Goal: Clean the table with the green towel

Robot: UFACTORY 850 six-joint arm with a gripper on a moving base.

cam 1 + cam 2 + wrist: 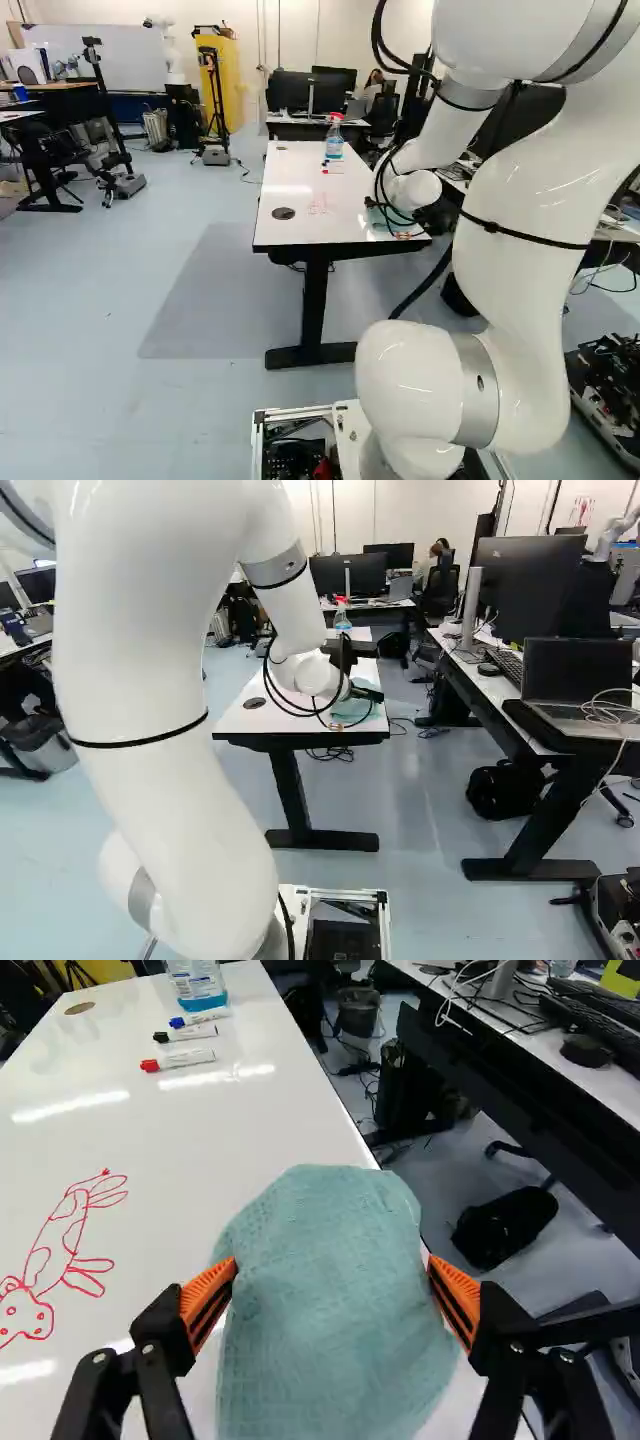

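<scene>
Beside the long edge of the white desk (270, 1120), at its near end, the green towel (330, 1300) sits bunched between the widely parted fingers of the gripper (352, 710), their orange pads (208, 1295) pressing it from both sides. A red animal drawing (62, 1250) lies near it, with three markers (187, 1059) and a bottle (200, 982) farther along.

The pale green, textured towel (325, 1310) bulges roundly at the edge of the glossy white, red-marked tabletop (290, 180), right of centre in the left base view.
</scene>
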